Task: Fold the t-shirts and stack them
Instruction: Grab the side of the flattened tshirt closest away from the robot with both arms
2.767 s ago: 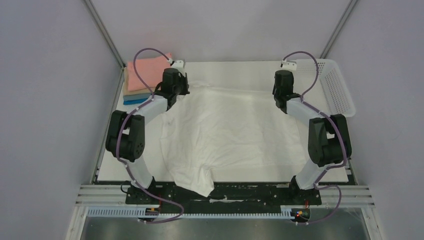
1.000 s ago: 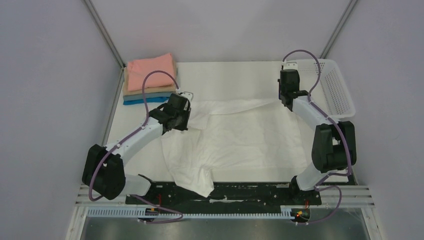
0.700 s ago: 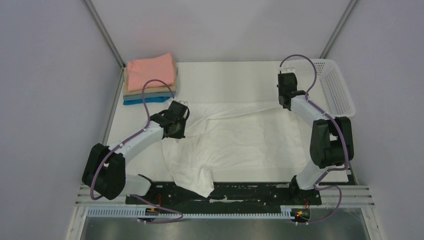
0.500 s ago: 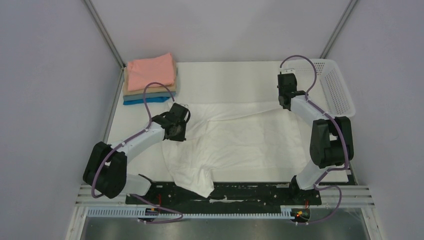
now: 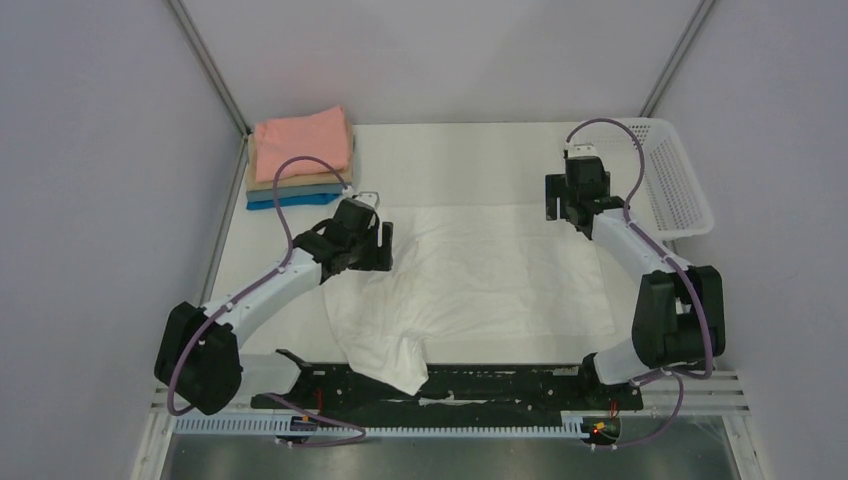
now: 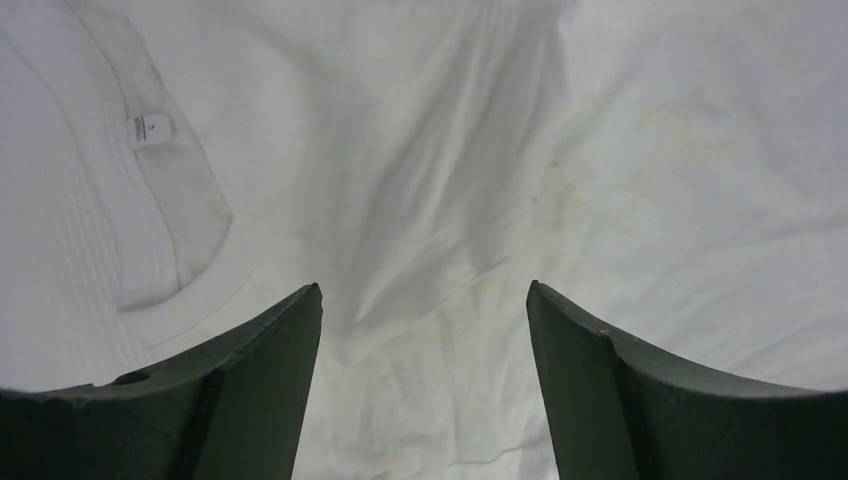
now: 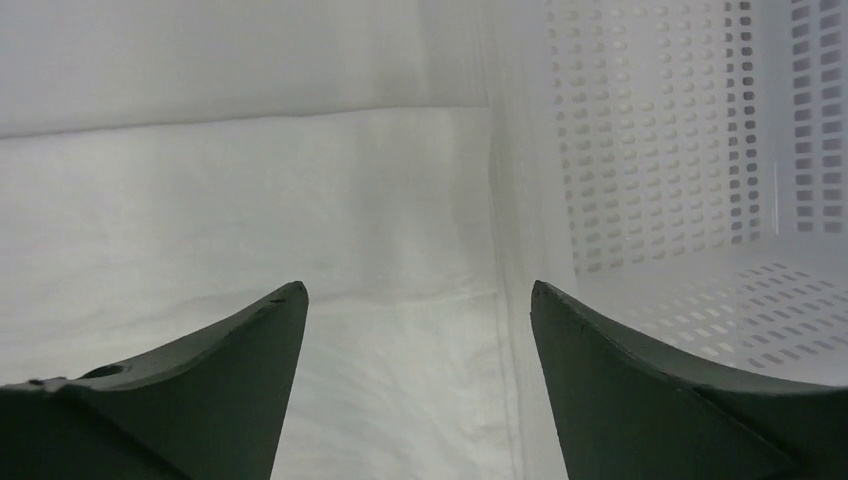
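The white t-shirt [image 5: 480,270] lies spread and wrinkled over the middle of the table [image 5: 450,160]; its near corner hangs crumpled over the table's near edge, and its far left part is covered by the left arm. From above, neither claw's fingertips can be made out against the dark housings; the wrist views settle it. The left gripper [image 5: 383,248] stands with its jaws wide apart and nothing between them, over the creased cloth [image 6: 450,200] just right of the collar [image 6: 180,270] and its small label [image 6: 148,130]; whether the fingers touch the cloth cannot be told. The right gripper [image 5: 558,203] is likewise spread and empty, at the shirt's far right corner, with the flat cloth [image 7: 300,200] and its hem below it and the mesh basket [image 7: 660,150] just to its right. In both wrist views the fingers are cut off by the lower edge.

In the far left corner a stack of folded shirts rests: the salmon pink one [image 5: 300,143] shows fully on top; the tan [image 5: 295,181], grey-blue [image 5: 312,189] and bright blue [image 5: 268,203] ones show only as thin edges beneath. That makes four folded shirts and one unfolded, five in all; two arms; one basket [image 5: 668,170] at the far right edge.
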Action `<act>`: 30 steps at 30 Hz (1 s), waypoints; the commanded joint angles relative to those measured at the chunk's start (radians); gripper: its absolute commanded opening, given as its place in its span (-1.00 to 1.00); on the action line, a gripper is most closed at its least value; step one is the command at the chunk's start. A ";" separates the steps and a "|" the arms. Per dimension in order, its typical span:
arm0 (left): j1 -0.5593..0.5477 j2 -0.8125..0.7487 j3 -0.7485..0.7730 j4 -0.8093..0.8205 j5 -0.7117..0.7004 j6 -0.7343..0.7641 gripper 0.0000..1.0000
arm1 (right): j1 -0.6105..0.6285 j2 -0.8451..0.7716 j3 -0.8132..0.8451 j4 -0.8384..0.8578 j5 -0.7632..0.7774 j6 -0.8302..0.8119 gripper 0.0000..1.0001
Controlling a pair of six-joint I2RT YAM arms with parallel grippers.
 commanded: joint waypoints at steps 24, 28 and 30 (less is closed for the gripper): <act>0.186 0.692 0.401 0.168 0.113 -0.147 0.69 | -0.002 0.309 0.047 0.277 -0.185 0.179 0.96; 0.187 0.741 0.485 0.134 0.069 -0.123 0.69 | -0.007 0.355 0.100 0.275 -0.154 0.174 0.96; 0.188 0.755 0.519 0.126 0.067 -0.111 0.69 | -0.007 0.364 0.115 0.278 -0.148 0.156 0.96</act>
